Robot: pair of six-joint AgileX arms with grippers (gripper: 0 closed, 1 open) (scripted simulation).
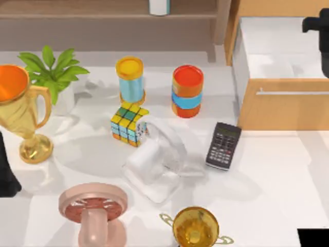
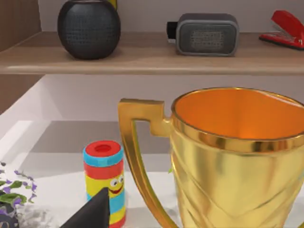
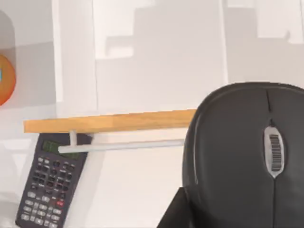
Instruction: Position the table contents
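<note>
The right gripper [image 1: 320,31] is up at the far right, and its fingers look clamped on a black mouse [image 3: 247,156], judging by how close the mouse sits to the wrist camera. The mouse is held above the open drawer [image 1: 288,110], over its white inside and not yet set down in it.

Progress-wise, one item is judged to be mid-transfer and nothing is seen lying in the drawer so far. Everything else is spread out on the bench [image 1: 277,175]: a calculator [image 1: 223,145] just in front of the drawer's front panel, a cube [image 1: 128,123], two striped cans [image 1: 187,91], a white fan [image 1: 157,157], a pink fan [image 1: 93,211], a plant [image 1: 54,69] and two gold trophies, the big one [image 1: 20,110] at the left. So most of the sorting is probably left to do.

The left gripper [image 1: 6,172] is parked at the left edge beside that trophy; whether it's released or clenched can't be told.

No brand or readable writing is found anywhere. The calculator keys are too small to read, and a smiley face is printed on one can [image 2: 104,185].
</note>
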